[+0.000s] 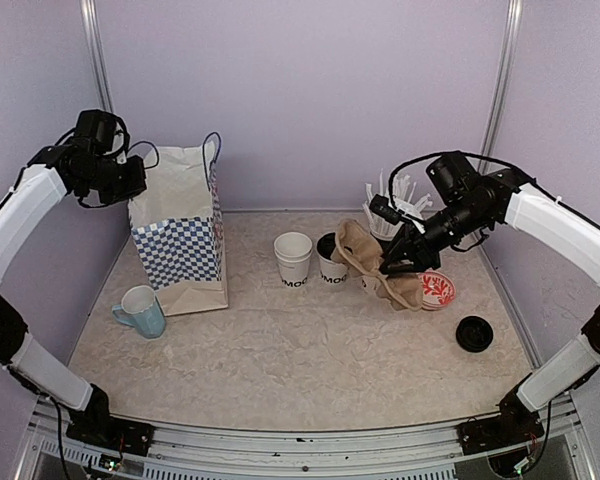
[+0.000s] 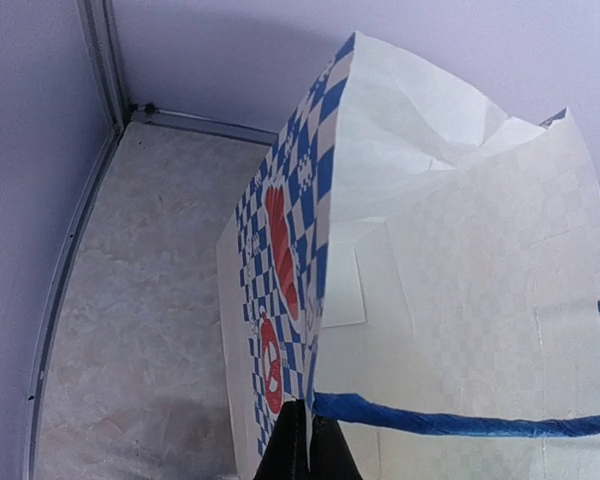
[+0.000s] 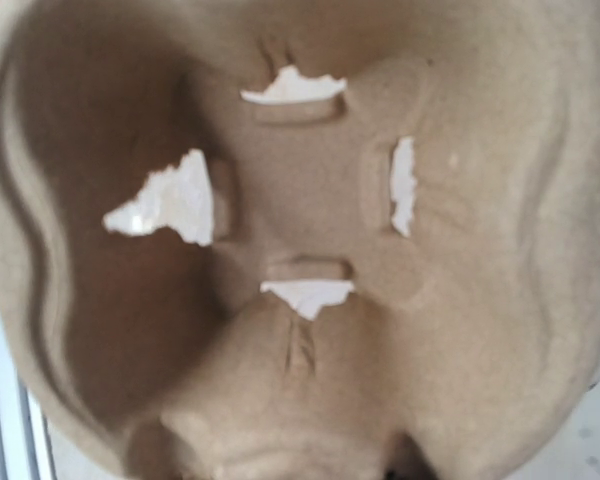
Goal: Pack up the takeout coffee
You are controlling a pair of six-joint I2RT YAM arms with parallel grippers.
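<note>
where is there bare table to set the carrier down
The front of the table is bare from the mug across to the lid. A narrower gap lies between the bag and the cups. Crowded back right around the carrier and straws.

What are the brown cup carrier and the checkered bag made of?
The cup carrier looks like moulded paper pulp: matte, fibrous and tan, with ragged torn slits. The checkered bag looks like thin paper: matte white inside, creased and folded, with blue checks printed outside.
</note>
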